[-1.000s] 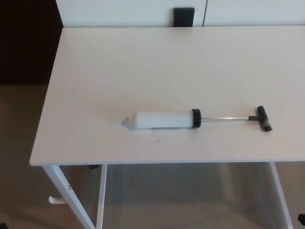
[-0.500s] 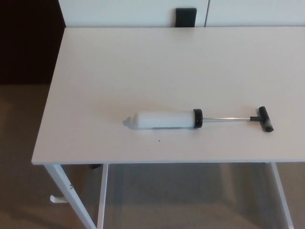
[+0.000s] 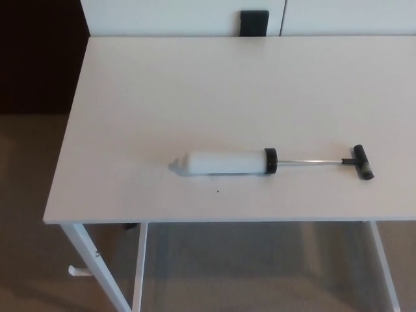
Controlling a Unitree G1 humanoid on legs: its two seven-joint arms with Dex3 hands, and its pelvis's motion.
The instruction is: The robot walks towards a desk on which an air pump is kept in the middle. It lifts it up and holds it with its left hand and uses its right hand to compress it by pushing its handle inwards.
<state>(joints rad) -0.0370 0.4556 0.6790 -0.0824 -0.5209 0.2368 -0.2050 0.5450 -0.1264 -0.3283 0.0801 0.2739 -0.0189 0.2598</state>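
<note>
An air pump [image 3: 270, 162] lay on its side on a white surface [image 3: 195, 91], seen from the head camera looking down, with neither robot hand in the frame, so how far either was open could not be told and nothing had hold of the pump. The pump rested in the nearer half of the surface, a little right of centre, running roughly parallel to the front edge. Its white barrel [image 3: 224, 162] tapered to a small nozzle [image 3: 174, 166] pointing toward the robot's left, and a black collar [image 3: 270, 161] capped the barrel's other end. From that collar a thin metal rod [image 3: 309, 161] was drawn well out toward the robot's right, ending in a black T-shaped handle [image 3: 363, 161] that lay flat on the surface, near its right side. A tiny dark speck [image 3: 217, 191] marked the surface just in front of the barrel. At the far edge, a black rectangular object [image 3: 254, 23] stood against pale wall panels [image 3: 162, 16]. White legs [image 3: 88, 260] showed below the front edge, over a tan floor [image 3: 26, 214].
</note>
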